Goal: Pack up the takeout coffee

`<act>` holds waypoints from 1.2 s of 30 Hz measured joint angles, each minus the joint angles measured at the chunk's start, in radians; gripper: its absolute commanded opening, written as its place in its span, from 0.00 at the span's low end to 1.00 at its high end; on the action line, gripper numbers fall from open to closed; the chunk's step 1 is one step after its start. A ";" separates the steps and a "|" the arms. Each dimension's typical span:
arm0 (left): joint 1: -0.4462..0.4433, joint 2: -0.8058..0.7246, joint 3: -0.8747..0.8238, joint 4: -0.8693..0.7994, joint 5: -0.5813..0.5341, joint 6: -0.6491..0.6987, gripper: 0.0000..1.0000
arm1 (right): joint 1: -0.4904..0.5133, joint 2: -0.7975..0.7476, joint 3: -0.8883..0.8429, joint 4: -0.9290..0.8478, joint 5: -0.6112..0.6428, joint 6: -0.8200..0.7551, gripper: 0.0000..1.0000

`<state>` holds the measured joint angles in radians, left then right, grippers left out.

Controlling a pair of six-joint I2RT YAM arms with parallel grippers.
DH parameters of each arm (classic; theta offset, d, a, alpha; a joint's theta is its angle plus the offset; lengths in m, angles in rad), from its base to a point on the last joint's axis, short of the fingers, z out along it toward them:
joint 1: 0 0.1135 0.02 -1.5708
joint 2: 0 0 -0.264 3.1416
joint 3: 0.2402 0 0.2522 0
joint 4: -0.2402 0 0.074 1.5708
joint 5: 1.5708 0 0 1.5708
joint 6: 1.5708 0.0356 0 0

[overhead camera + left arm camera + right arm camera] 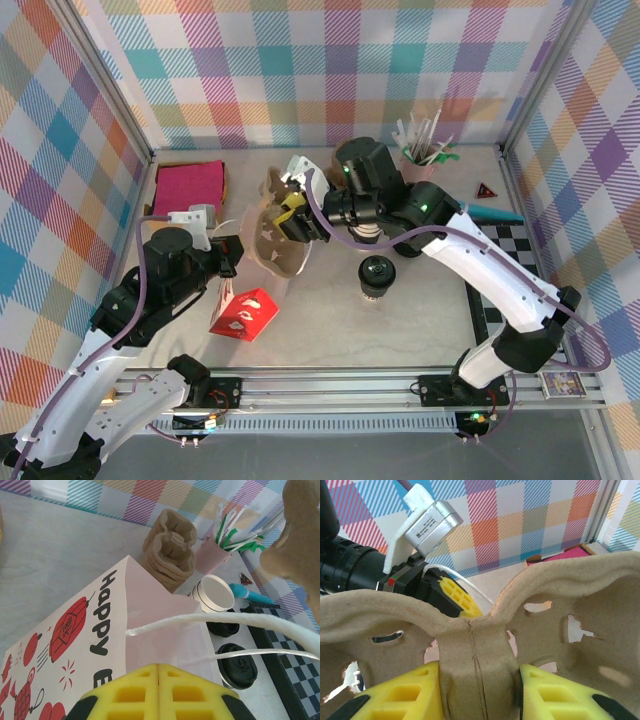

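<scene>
Right hand (480,695) grips the cup carrier (560,590) by its rib; left hand (158,692), closed, seemingly pinches the bag (150,615).

Lab robot cell: plaid backdrop (300,60), aluminium frame (330,385).

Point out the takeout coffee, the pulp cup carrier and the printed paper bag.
takeout coffee (377,270), top external view, on its black lid.
pulp cup carrier (475,655), right wrist view, on its central rib.
printed paper bag (95,630), left wrist view, on the lettered side panel.
</scene>
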<state>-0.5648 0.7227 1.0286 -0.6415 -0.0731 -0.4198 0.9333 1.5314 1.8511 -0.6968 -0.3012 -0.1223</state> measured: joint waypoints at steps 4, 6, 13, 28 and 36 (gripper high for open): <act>-0.001 0.000 0.000 0.011 0.001 -0.006 0.00 | 0.009 0.002 -0.032 -0.018 -0.038 -0.002 0.36; -0.001 0.000 0.000 0.015 0.002 -0.006 0.00 | 0.009 0.008 -0.033 -0.037 -0.055 -0.011 0.35; -0.001 0.000 0.000 0.016 0.005 -0.010 0.00 | 0.009 0.036 -0.051 -0.046 -0.076 -0.033 0.34; -0.003 0.000 0.000 0.016 0.029 -0.011 0.00 | 0.011 0.140 -0.021 -0.088 -0.071 -0.129 0.30; -0.003 -0.004 0.000 0.016 0.031 -0.010 0.00 | 0.056 0.138 -0.050 -0.092 -0.068 -0.152 0.31</act>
<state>-0.5674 0.7189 1.0286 -0.6254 -0.0422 -0.4297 0.9894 1.6695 1.8015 -0.7883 -0.3687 -0.2745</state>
